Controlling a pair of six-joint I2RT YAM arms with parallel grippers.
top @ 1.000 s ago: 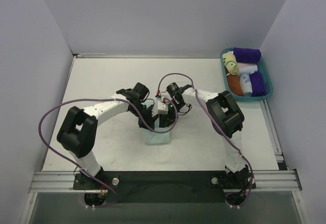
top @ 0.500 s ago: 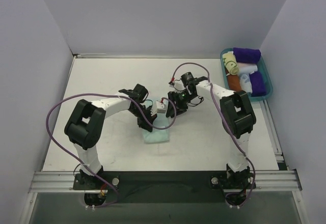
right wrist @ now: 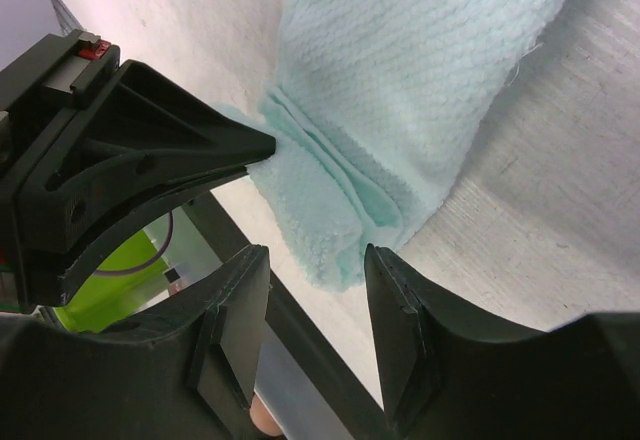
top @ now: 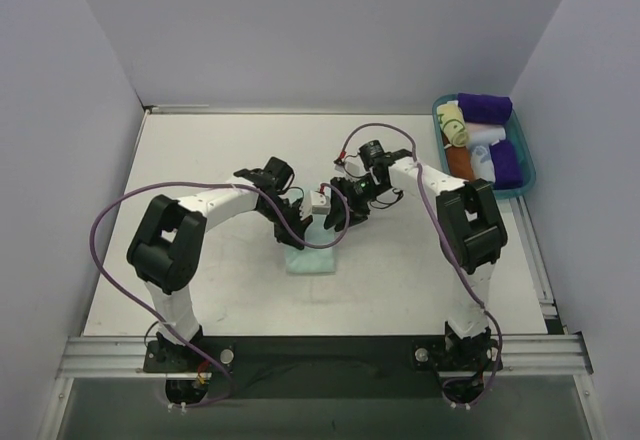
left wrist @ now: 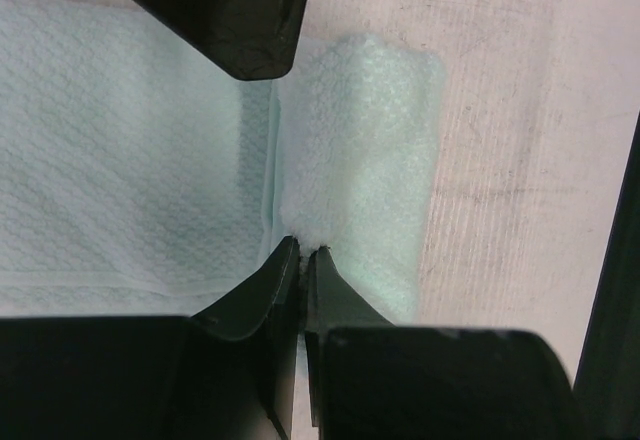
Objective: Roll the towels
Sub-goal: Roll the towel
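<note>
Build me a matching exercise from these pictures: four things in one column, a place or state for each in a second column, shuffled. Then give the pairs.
Column 1
1. mint towel
2. right pincer
3. purple rolls
4. teal tray

Column 2
A. at the far right of the top view, holding rolled cloths
B. open, straddling the towel's folded end
C. lying inside the tray
D. spread flat, with one end folded over

Pairs: 1-D; 2-B; 3-C; 4-A
</note>
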